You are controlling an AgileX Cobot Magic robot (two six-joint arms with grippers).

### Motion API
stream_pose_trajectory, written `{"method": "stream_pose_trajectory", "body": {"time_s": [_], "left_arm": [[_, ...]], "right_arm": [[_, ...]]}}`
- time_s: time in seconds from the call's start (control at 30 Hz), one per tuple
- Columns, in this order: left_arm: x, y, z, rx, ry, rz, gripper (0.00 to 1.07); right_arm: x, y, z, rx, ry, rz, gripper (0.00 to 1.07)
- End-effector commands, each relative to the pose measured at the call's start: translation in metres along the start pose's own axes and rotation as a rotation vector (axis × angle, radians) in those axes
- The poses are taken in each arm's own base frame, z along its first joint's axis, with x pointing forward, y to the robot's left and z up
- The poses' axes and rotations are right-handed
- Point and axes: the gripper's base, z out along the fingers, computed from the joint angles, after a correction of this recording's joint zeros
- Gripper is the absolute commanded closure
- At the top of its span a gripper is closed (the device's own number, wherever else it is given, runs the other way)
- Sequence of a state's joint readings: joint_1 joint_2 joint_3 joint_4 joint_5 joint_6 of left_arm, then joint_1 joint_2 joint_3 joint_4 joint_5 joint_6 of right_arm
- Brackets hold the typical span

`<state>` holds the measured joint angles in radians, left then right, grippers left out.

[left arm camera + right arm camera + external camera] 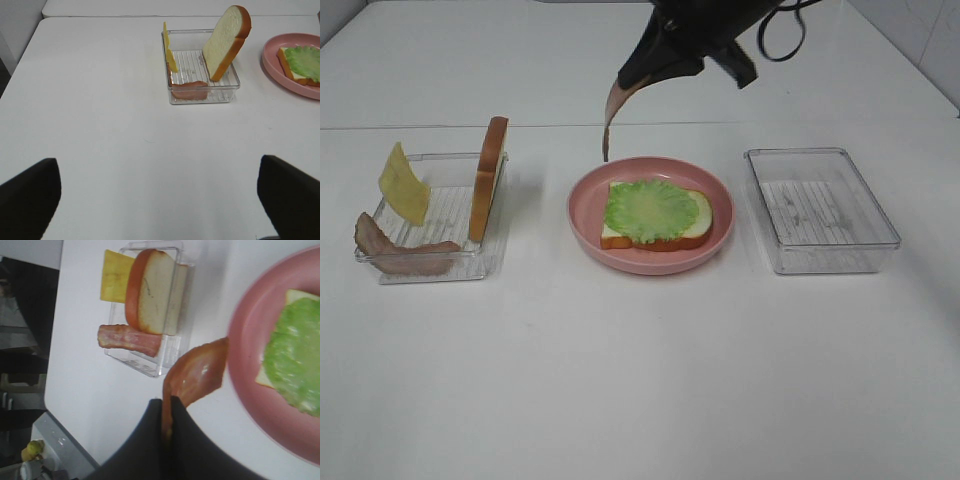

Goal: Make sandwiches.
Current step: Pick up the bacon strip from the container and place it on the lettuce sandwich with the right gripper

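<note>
A bread slice topped with a green lettuce leaf point(655, 212) lies on the pink plate point(588, 225). My right gripper point(626, 80) hangs above the plate's far left edge, shut on a bacon strip point(611, 118) that dangles down. In the right wrist view the gripper point(167, 405) pinches the bacon strip point(197, 374) beside the plate point(245, 365). The left tray point(445, 215) holds an upright bread slice point(490, 178), a cheese slice point(403, 183) and another bacon strip point(405, 257). My left gripper point(160, 205) is open and empty over bare table, well short of that tray point(202, 75).
A clear tray point(820, 210) with nothing in it stands to the right of the plate. A seam in the white table runs behind the trays. The left arm does not show in the exterior view.
</note>
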<state>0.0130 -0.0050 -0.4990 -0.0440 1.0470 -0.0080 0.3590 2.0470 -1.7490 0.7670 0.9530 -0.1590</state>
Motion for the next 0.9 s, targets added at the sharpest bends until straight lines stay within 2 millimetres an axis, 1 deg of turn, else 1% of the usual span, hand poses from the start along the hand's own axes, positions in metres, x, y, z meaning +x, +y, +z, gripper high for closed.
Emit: {"method": "stream_pose_trajectory", "body": {"time_s": [0.03,0.07,0.1,0.13,0.17,0.23,0.27,0.33,0.47,0.53,0.7,0.73,0.83,0.9], "left_arm": [[0.0,0.0,-0.003,-0.005,-0.034,0.0,0.04],[0.0,0.0,-0.003,-0.005,-0.034,0.0,0.04],[0.0,0.0,-0.003,-0.005,-0.034,0.0,0.04],[0.0,0.0,-0.003,-0.005,-0.034,0.0,0.04],[0.0,0.0,-0.003,-0.005,-0.034,0.0,0.04],[0.0,0.0,-0.003,-0.005,-0.034,0.0,0.04],[0.0,0.0,-0.003,-0.005,-0.034,0.0,0.04],[0.0,0.0,-0.003,-0.005,-0.034,0.0,0.04],[0.0,0.0,-0.003,-0.005,-0.034,0.0,0.04],[0.0,0.0,-0.003,-0.005,-0.034,0.0,0.04],[0.0,0.0,-0.003,-0.006,-0.034,0.001,0.04],[0.0,0.0,-0.003,-0.006,-0.034,0.001,0.04],[0.0,0.0,-0.003,-0.006,-0.034,0.001,0.04],[0.0,0.0,-0.003,-0.006,-0.034,0.001,0.04]], "right_arm": [[-0.001,-0.01,0.038,-0.061,0.019,0.014,1.07],[-0.001,-0.014,0.046,-0.057,0.023,0.026,1.07],[-0.001,-0.014,0.046,-0.057,0.023,0.026,1.07],[-0.001,-0.023,0.058,-0.042,0.021,0.04,1.07],[-0.001,-0.023,0.058,-0.042,0.021,0.04,1.07],[-0.003,-0.034,0.071,-0.025,0.003,0.063,1.07],[-0.003,-0.034,0.071,-0.025,0.003,0.063,1.07],[-0.004,-0.041,0.078,-0.009,-0.01,0.072,1.07],[-0.004,-0.047,0.082,0.017,-0.007,0.065,1.07],[-0.002,-0.055,0.086,0.064,0.013,0.041,1.07],[0.0,-0.062,0.086,0.143,0.033,0.01,1.07],[0.001,-0.066,0.085,0.189,0.042,-0.008,1.07],[0.001,-0.069,0.085,0.214,0.046,-0.015,1.07],[0.001,-0.076,0.083,0.293,0.054,-0.019,1.07]]}}
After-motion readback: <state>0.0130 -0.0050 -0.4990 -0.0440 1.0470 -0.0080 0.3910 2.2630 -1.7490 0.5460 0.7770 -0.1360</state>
